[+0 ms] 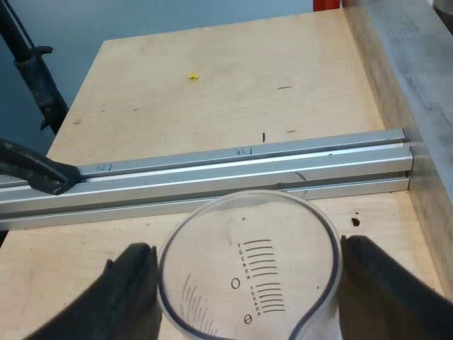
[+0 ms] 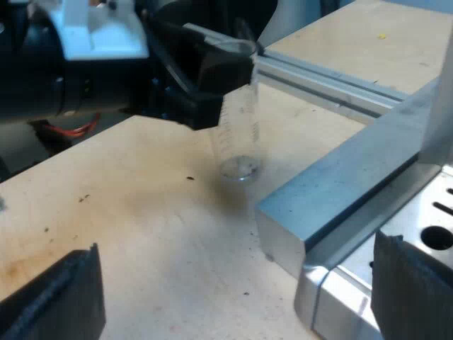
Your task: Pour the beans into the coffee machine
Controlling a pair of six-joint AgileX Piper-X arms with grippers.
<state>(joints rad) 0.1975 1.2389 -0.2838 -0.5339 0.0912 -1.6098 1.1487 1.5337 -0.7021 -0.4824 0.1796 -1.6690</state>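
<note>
clamped the left gripper [image 1: 248,275] on the measuring glass [image 1: 249,241], one black finger pressed against each side of its clear wall, just under the rim. looked straight down its open mouth from the left wrist view and met printed scale lines and small figures on the wall. found the glass upright over the pale wooden table [image 1: 212,92], just beside an aluminium rail [image 1: 233,170] laid across the board. could not tell whether its base touched the wood or hung barely above it. noted a black clamp [image 1: 39,170] biting one end of the rail, and a yellow speck [image 1: 192,76] on the wood beyond the rail, well apart from the glass. had the right gripper [image 2: 237,283] released, its two fingers spread wide over the wood. from there saw the left gripper gripping the glass high on its wall, a soft shadow under the base. placed the glass near the grey metal corner of the espresso machine [image 2: 340,191], apart from it. made out a perforated metal plate [image 2: 433,212] at the machine's near edge, close to one right finger.
</note>
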